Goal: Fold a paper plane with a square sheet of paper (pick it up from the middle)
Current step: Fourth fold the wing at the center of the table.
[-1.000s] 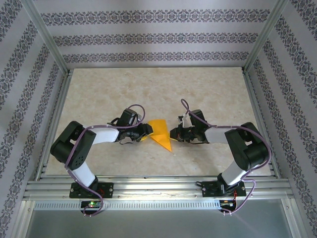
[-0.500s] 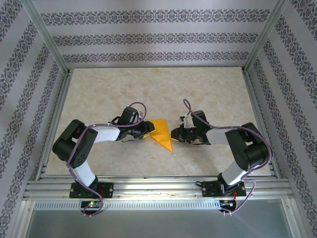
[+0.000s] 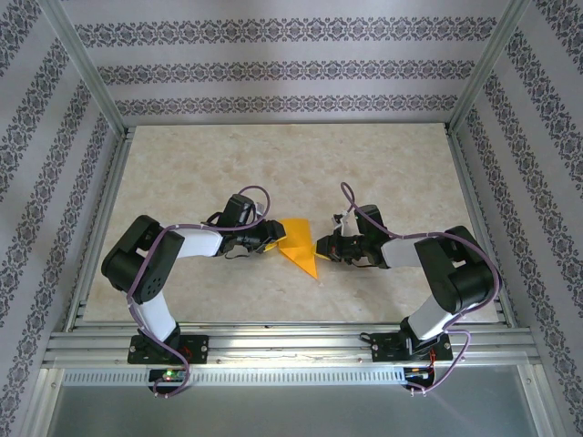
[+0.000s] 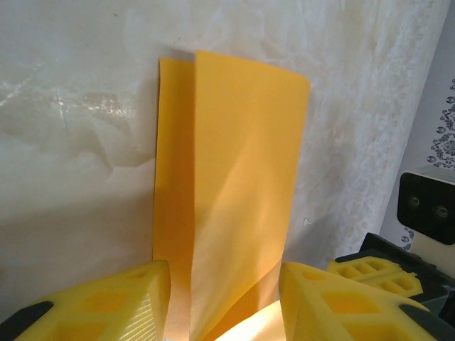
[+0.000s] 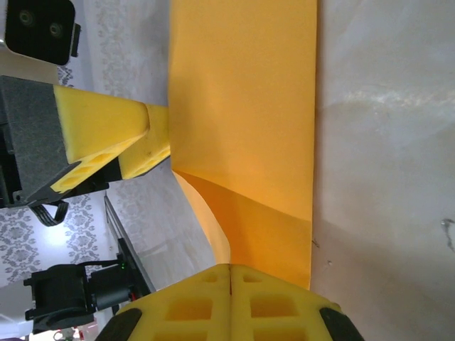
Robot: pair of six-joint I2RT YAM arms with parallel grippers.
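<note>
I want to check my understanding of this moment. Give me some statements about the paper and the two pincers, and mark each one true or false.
1. The folded orange-yellow paper sheet lies on the marble-patterned table, between the two pincers. True.
2. The right pincer stands wide open. False: it is shut, closed on the paper's edge.
3. The left pincer has its yellow fingers apart, with paper between them. True.
4. The paper is a flat, unfolded square. False: it is folded, with overlapping layers and a pointed near end.
</note>
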